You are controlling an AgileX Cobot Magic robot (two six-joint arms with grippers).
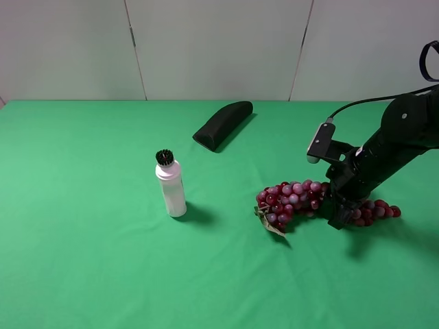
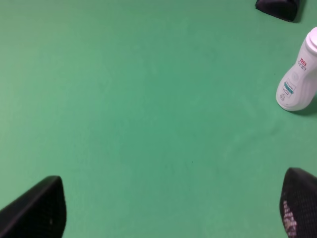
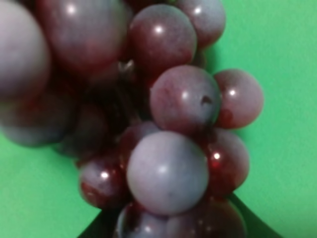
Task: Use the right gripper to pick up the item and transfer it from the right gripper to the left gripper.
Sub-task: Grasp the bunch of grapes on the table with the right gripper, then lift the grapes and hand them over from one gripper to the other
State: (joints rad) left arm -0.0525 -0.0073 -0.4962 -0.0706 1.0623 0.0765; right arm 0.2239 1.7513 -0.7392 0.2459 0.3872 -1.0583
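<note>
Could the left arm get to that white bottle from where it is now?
Probably yes. In its wrist view the white bottle stands upright ahead of the open left end effector, with only bare green mat between them.

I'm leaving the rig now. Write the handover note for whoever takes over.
Right gripper: down on the grape bunch, jaws closed around its middle.
Left gripper: open, empty, over bare green mat.
The grape bunch lies on the green mat, not yet lifted.
Done: reach and grasp. Left to do: lift, pass to the left gripper.
</note>
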